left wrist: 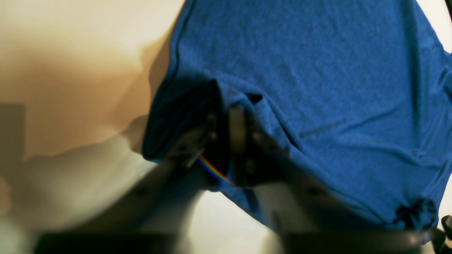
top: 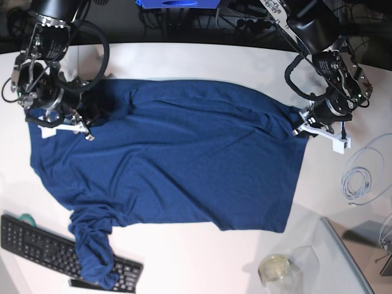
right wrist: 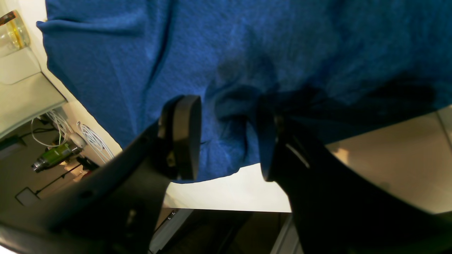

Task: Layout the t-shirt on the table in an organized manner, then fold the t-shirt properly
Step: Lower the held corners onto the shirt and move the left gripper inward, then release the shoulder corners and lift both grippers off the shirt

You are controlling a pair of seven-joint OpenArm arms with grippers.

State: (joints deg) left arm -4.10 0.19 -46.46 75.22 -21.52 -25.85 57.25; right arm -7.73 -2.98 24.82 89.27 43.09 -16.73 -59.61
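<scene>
White worktop (top: 202, 58) carries limp t-shirt (top: 177, 159); right pincer (right wrist: 227, 141) gapes empty, left pincer's (left wrist: 229, 137) grip is unclear; you should pinch hem corners.

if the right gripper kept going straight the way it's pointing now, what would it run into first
Most likely the dark navy-blue cloth t-shirt. In the right wrist view the right gripper has its jaws apart with a bunched fold of that fabric directly between and ahead of them. Depth is unclear, but nothing else lies in line.

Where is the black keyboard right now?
In the base view, the black keyboard lies at the table's bottom-left corner, with a bunched t-shirt sleeve draped over its right end.
</scene>
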